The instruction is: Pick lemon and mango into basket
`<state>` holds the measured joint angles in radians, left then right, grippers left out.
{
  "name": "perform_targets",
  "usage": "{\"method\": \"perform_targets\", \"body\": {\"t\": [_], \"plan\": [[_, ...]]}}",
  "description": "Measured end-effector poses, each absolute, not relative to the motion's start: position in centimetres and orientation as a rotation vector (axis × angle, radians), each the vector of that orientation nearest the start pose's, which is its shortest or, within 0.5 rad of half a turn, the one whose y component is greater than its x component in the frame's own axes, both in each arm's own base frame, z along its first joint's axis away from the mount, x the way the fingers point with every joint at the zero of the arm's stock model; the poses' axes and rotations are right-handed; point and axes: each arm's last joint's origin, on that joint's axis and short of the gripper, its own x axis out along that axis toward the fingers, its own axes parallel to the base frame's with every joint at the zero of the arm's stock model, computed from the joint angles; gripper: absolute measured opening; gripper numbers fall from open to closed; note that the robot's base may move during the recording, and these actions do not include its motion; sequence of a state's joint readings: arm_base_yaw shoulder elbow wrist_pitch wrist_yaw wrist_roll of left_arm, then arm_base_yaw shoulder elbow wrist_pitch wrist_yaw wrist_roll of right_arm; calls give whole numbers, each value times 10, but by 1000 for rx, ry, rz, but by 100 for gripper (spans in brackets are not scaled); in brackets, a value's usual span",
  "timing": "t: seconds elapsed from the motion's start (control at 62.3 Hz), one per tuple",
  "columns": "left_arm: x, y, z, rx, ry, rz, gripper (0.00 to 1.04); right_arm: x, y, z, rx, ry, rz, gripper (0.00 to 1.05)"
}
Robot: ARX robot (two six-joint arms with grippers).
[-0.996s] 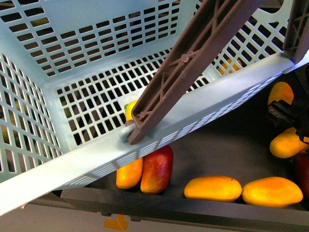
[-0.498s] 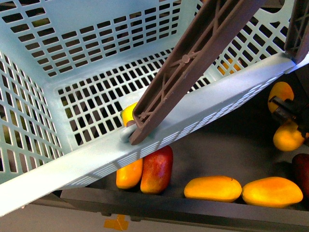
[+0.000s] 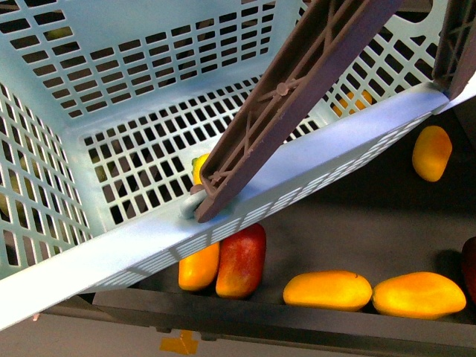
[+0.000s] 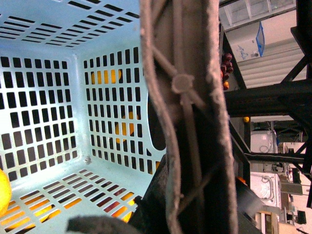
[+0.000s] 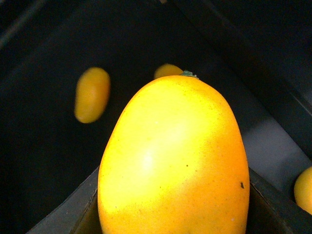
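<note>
The light blue slotted basket (image 3: 111, 97) fills the front view, tilted, with its brown handle (image 3: 290, 97) crossing it. The lemon (image 3: 198, 166) lies inside the basket, partly hidden behind the handle's hinge. My left gripper (image 4: 195, 209) is shut on the basket handle (image 4: 187, 122), seen close up in the left wrist view. My right gripper (image 5: 173, 214) is shut on the mango (image 5: 173, 156), a smooth orange-yellow fruit filling the right wrist view, held above the dark tray. Neither gripper shows in the front view.
On the dark tray (image 3: 357, 216) below the basket lie two yellow mangoes (image 3: 327, 290) (image 3: 419, 294), another (image 3: 432, 152) at the right, a red-blushed mango (image 3: 241, 260) and an orange one (image 3: 198, 266). The tray's front rim (image 3: 297, 316) runs below them.
My right gripper, holding the mango at the right edge of the front view, has lifted out of that view. The basket and handle have barely shifted.
</note>
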<state>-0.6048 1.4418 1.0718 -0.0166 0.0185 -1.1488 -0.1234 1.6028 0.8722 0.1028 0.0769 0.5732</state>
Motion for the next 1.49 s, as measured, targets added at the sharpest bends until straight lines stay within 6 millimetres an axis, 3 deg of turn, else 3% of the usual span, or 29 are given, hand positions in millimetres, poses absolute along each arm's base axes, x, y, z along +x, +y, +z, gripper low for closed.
{"method": "perform_targets", "body": {"t": [0.177, 0.337, 0.434, 0.562, 0.771, 0.803, 1.028, 1.252, 1.365, 1.493], "plan": [[268, -186, 296, -983, 680, -328, 4, 291, -15, 270, 559, 378, -202, 59], [268, -186, 296, -983, 678, -325, 4, 271, 30, 309, 506, 296, -46, 59], [268, -186, 296, -983, 677, -324, 4, 271, 57, 313, 456, 296, 3, 59], [268, -186, 296, -983, 678, -325, 4, 279, 92, 303, 395, 351, 50, 59], [268, -186, 296, -983, 679, -326, 4, 293, 126, 285, 318, 407, 62, 59], [268, -186, 296, -983, 678, -326, 4, 293, 130, 283, 309, 413, 69, 62], [268, -186, 296, -983, 678, -325, 4, 287, 139, 284, 297, 417, 94, 97], [268, -185, 296, -981, 672, -315, 4, 267, 105, 295, 311, 385, -15, 96], [268, -185, 296, -981, 672, -315, 4, 264, 100, 300, 327, 362, -30, 96], [267, -187, 296, -983, 687, -333, 4, 255, 89, 282, 194, 105, 11, 76]]}}
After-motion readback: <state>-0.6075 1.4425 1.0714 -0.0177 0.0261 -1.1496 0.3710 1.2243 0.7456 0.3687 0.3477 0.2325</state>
